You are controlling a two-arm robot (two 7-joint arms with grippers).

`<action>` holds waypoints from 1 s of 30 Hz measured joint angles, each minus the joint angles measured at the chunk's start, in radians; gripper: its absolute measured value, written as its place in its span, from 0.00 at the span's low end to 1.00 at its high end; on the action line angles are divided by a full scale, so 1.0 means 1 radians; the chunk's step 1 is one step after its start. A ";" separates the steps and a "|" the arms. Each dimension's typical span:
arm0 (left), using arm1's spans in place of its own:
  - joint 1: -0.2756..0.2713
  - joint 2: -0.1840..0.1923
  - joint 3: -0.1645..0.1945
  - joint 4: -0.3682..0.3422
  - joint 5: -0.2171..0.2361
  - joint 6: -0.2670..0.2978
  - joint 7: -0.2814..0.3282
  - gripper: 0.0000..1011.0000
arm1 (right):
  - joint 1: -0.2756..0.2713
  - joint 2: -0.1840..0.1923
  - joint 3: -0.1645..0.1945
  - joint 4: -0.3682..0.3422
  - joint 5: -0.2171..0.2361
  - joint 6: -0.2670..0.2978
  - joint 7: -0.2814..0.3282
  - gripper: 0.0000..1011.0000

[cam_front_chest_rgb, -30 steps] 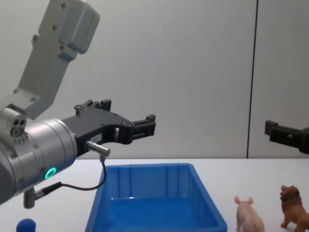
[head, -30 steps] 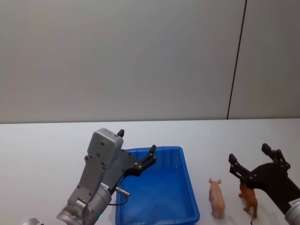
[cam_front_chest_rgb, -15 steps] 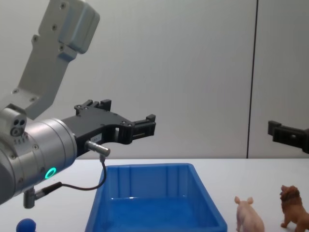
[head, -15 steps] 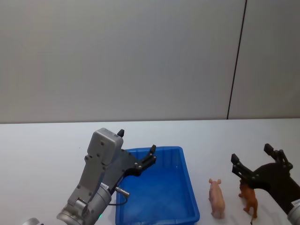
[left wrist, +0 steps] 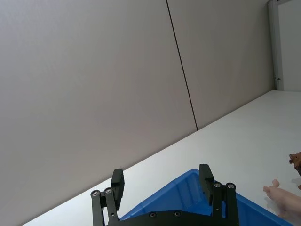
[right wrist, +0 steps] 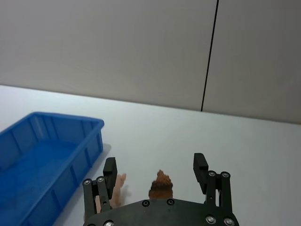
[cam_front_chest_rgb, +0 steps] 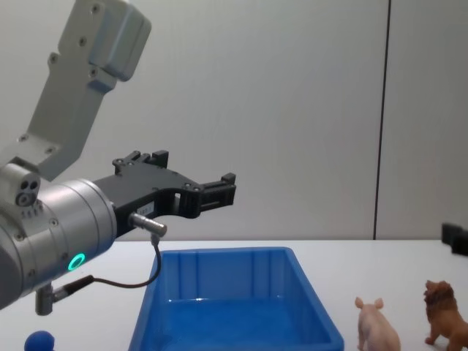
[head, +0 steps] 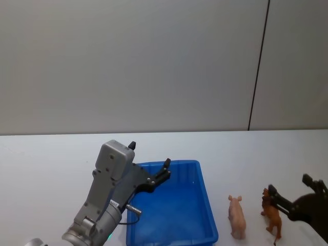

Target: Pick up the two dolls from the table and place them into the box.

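Observation:
The pale pink pig doll (head: pixel 237 216) and the brown lion doll (head: pixel 271 215) stand side by side on the white table (head: pixel 51 154), right of the blue box (head: pixel 171 205). In the right wrist view the lion's head (right wrist: pixel 161 184) shows between the spread fingers of my right gripper (right wrist: pixel 155 165), with the pig (right wrist: pixel 115 186) beside one finger. That right gripper (head: pixel 289 185) is open and hovers just above and behind the lion, touching neither doll. My left gripper (head: pixel 149 156) hangs open and empty over the box's far left corner.
A small blue ball (cam_front_chest_rgb: pixel 38 341) lies on the table left of the box. A grey wall with one vertical seam stands behind the table. Bare tabletop stretches behind the box and the dolls.
My right gripper has drawn back and to the right, sinking lower by the lion and sliding almost out of the chest view. The left arm, the box and both dolls have stayed put.

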 joint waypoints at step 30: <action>0.000 0.000 0.000 0.000 0.000 0.000 0.000 0.99 | 0.055 -0.019 -0.007 0.151 0.053 0.179 0.075 0.94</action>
